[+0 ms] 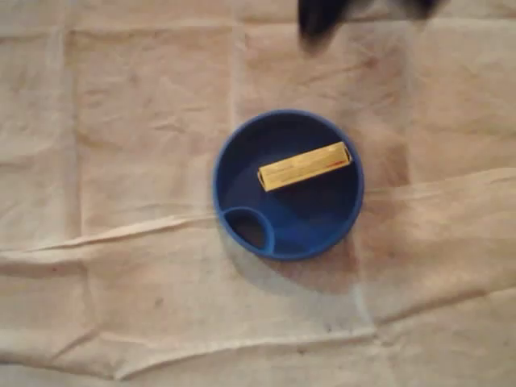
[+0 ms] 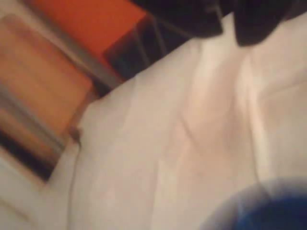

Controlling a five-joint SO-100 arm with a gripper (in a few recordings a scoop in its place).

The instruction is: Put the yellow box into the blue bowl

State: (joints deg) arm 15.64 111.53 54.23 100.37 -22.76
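The yellow box [image 1: 305, 166] lies flat and slightly slanted inside the blue bowl [image 1: 218, 182], in its large section, at the centre of the overhead view. Nothing lies in the small round compartment [image 1: 248, 229] at the bowl's lower left. My gripper [image 1: 319, 24] is a dark blur at the top edge, well away from the bowl. In the wrist view its dark fingertips [image 2: 211, 21] sit at the top with a narrow gap and nothing between them, the gripper [image 2: 229, 26] open, and the bowl's rim [image 2: 261, 211] shows blurred at the bottom right.
A wrinkled beige cloth [image 1: 121, 161] with raised folds covers the table. In the wrist view an orange block [image 2: 91, 21] and a wooden surface [image 2: 38, 91] lie beyond the cloth's upper-left edge.
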